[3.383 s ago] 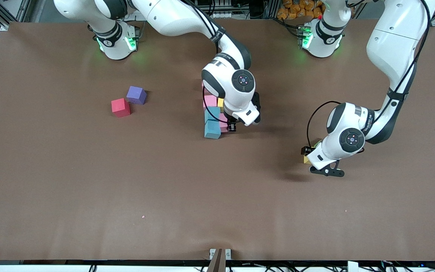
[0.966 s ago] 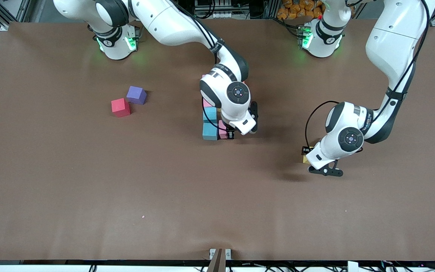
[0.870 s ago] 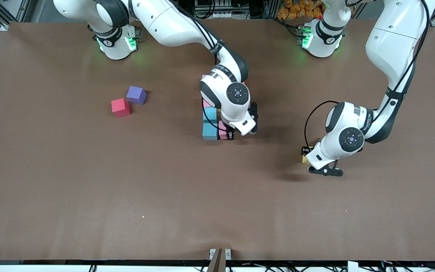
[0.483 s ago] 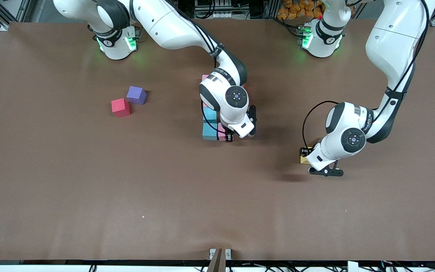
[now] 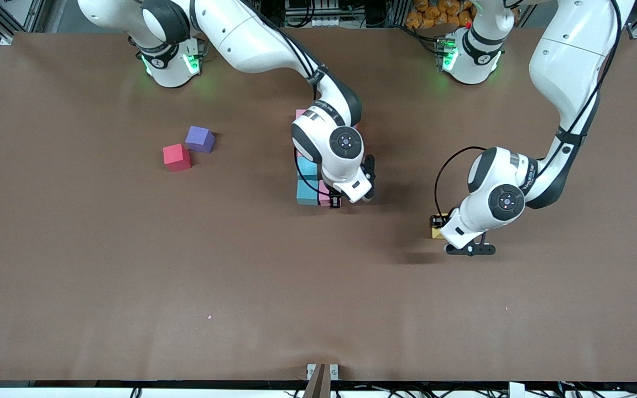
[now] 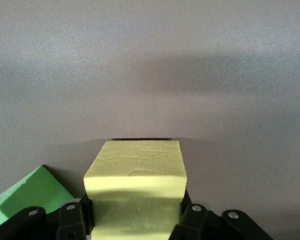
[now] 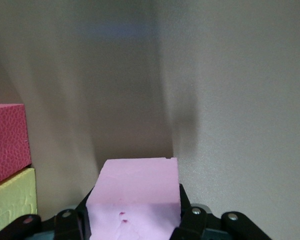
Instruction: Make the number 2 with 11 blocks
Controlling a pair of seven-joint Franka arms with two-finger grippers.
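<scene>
Having lowered, the right gripper (image 5: 336,200) is seating its clamped pink cube (image 7: 134,197) beside the light blue cubes (image 5: 308,190); the left gripper (image 6: 132,227), gripping a yellow cube (image 6: 135,192), is drifting inward.

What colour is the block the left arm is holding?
Pale yellow: a matte foam cube, clearest in the left wrist view.

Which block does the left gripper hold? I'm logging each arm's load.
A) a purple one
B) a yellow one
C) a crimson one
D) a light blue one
B: the left wrist view shows the left gripper shut on a yellow block, not yet lifted.
</scene>
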